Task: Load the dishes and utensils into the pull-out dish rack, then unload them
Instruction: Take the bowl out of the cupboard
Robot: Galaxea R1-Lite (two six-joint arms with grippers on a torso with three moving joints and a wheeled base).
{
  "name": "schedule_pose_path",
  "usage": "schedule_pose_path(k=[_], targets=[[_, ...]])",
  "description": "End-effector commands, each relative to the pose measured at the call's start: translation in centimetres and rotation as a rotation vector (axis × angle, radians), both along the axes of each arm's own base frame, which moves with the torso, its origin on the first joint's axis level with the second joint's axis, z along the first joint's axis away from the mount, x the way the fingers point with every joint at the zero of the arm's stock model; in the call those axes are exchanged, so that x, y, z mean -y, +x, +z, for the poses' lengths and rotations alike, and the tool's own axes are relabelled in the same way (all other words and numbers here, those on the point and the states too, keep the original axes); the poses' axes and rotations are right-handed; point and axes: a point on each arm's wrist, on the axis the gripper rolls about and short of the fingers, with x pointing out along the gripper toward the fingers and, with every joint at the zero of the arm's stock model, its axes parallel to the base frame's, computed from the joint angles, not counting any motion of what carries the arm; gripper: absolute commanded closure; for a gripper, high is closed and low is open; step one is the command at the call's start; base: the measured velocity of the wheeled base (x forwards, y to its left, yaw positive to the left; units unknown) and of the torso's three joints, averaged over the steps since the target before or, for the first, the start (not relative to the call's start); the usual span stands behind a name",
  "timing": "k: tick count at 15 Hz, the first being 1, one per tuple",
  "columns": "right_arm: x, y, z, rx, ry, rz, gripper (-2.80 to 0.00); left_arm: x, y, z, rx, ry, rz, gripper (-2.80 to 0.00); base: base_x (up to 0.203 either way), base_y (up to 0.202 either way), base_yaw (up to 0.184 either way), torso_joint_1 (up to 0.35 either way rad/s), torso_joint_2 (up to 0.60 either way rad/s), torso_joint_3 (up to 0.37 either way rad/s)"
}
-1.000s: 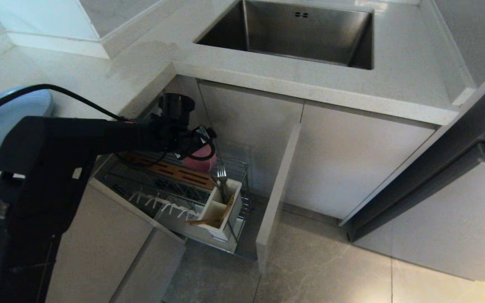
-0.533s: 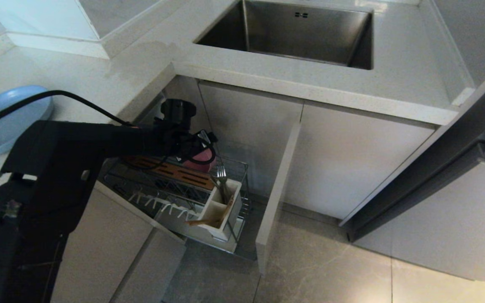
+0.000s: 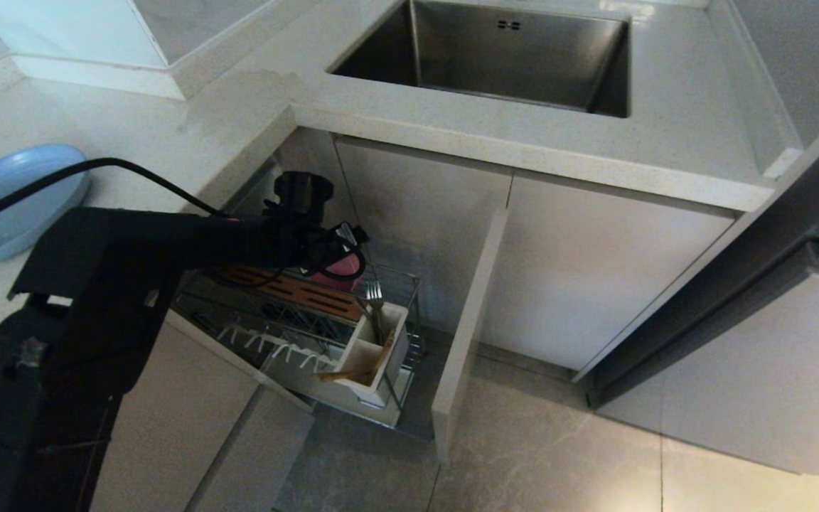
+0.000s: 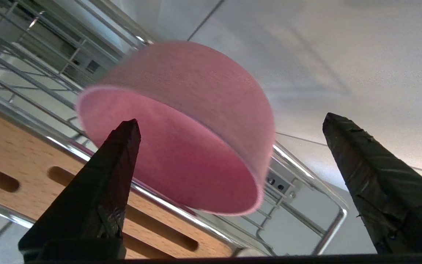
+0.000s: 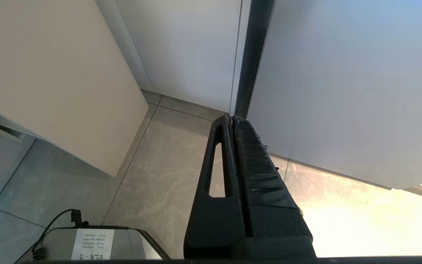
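Left gripper (image 4: pixel 229 121), fingers spread, straddles the pink bowl (image 4: pixel 181 124) tilted in the dish rack (image 3: pixel 395 284); closing on its rim seems next.

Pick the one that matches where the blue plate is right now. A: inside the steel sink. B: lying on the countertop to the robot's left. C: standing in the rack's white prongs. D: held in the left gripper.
B: the blue plate lies on the countertop at the head view's left edge, apart from the pull-out dish rack, while the open left gripper is at the pink bowl.
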Motion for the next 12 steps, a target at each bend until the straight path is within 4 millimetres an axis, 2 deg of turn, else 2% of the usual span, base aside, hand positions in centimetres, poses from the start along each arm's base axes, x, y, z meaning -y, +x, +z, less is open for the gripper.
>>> schedule_pose_path(k=[1,10,11,12], targets=[[0.0,0.01,-0.01,-0.001,0.0,0.0,0.0,-0.03,0.01,-0.03,-0.001,-0.002,0.003,-2.8,0.0,0.0,0.0,0.0,0.0,0.0],[0.0,0.01,0.01,0.0,0.0,0.0,0.0,-0.07,-0.12,0.33,0.006,0.012,-0.003,-2.8,0.0,0.0,0.0,0.0,0.0,0.0],[0.0,0.01,0.01,0.0,0.0,0.0,0.0,-0.07,-0.12,0.33,0.006,0.012,-0.003,0.0,0.0,0.0,0.0,0.0,0.0,0.0],[0.0,0.01,-0.01,-0.001,0.0,0.0,0.0,-0.07,-0.12,0.33,0.006,0.012,-0.003,0.0,0.0,0.0,0.0,0.0,0.0,0.0]])
